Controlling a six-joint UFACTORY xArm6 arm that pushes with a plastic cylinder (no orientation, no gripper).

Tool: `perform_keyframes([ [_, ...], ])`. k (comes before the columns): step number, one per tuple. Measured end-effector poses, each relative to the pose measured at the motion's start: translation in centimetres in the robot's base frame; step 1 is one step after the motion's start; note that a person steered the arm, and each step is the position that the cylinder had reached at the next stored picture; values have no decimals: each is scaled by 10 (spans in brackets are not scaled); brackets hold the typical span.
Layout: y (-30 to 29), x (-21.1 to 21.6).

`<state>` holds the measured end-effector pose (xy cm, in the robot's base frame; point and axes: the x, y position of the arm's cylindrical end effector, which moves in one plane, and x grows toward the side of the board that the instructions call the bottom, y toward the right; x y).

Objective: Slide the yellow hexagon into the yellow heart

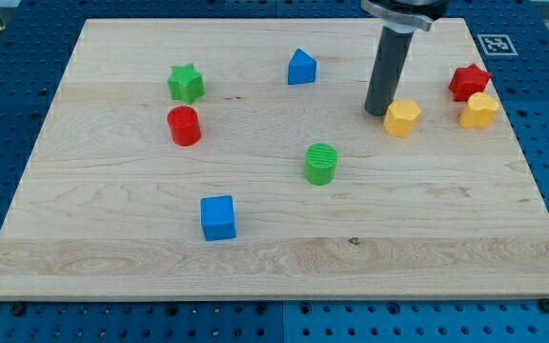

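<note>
The yellow hexagon [402,117] lies on the wooden board at the view's upper right. The yellow heart [478,110] lies to its right, near the board's right edge, with a gap between them. My tip [379,111] stands just left of the yellow hexagon, touching or nearly touching its left side. The dark rod rises from there to the view's top.
A red star [468,82] sits just above the yellow heart, touching or nearly so. A blue house-shaped block [301,67], a green star [186,83], a red cylinder [184,125], a green cylinder [320,163] and a blue cube [218,217] lie across the wooden board [112,257].
</note>
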<state>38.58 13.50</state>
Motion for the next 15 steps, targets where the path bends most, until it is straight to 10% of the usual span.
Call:
perform_keyframes([
  [15, 64, 59],
])
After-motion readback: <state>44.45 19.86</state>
